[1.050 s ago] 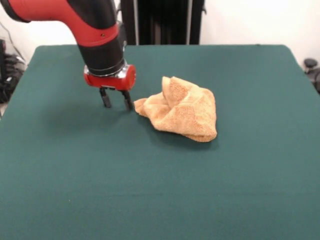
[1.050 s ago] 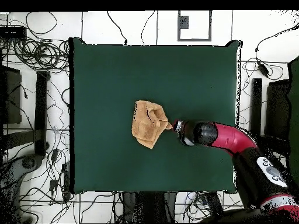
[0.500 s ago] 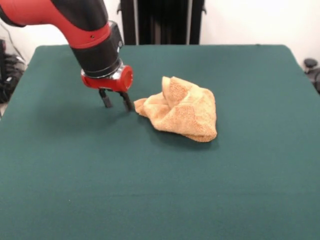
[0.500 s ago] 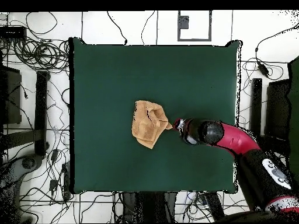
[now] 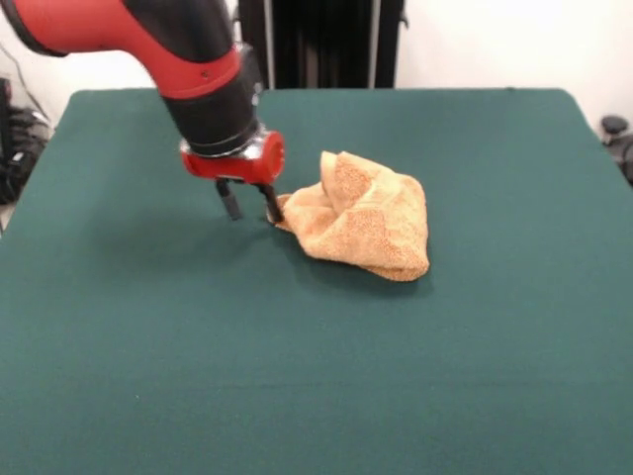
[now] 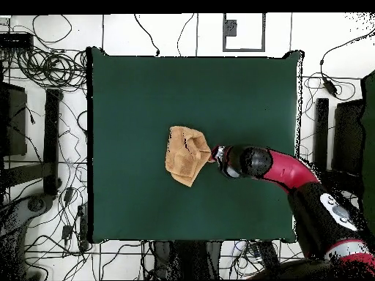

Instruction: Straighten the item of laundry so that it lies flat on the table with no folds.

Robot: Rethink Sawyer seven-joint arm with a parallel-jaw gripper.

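Observation:
The item of laundry [image 5: 364, 218] is an orange-tan terry towel, crumpled into a folded heap near the middle of the dark green table [image 5: 316, 376]. From above, the towel [image 6: 185, 154] shows as a small bunched patch. My gripper [image 5: 251, 208] is low over the table at the towel's left corner in the front view, open, with one finger touching that corner and the other on the bare cloth side. In the overhead view the gripper [image 6: 216, 154] meets the towel's right tip.
The table [image 6: 146, 88] stretches wide on every side of the towel. Cables and stands lie on the floor around the table edges in the overhead view.
My gripper has shifted toward the towel, to the right in the front view, and now one finger touches the towel's corner. The towel keeps its shape.

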